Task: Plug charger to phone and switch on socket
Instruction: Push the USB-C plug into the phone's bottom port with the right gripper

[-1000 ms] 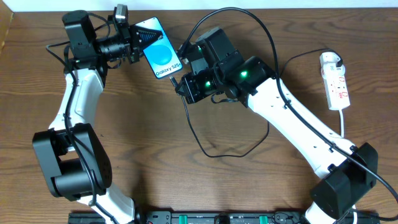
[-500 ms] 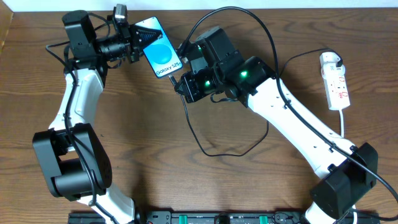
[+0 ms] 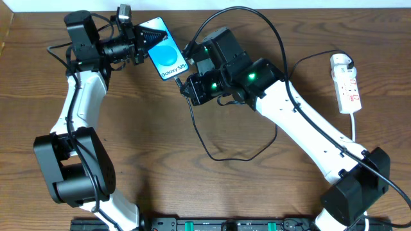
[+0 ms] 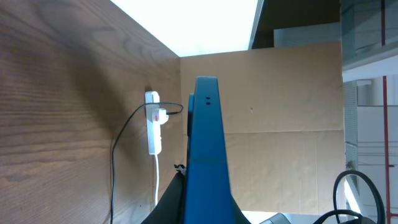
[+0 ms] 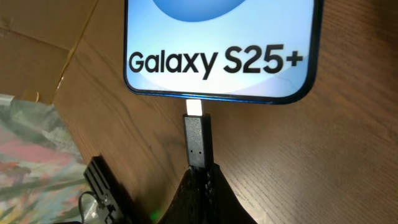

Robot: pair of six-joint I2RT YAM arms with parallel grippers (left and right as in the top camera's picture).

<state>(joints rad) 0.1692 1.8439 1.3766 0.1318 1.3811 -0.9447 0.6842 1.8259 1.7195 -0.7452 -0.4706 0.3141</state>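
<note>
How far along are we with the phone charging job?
Done: the adapter sits in the socket. In hand: the left gripper holds the phone; the right gripper holds the plug at its port, metal tip visible. Left: seat it fully, then switch the socket on.

Matt wood-grain table (image 3: 154, 135), glossy phone (image 5: 217, 56) screen, smooth white plastic socket (image 3: 347, 86), matt black charger (image 5: 197, 146) plug, metal tip.

Blue phone (image 3: 165, 54), black charger (image 5: 197, 144), white socket (image 3: 347, 86) with seemingly red markings.
</note>
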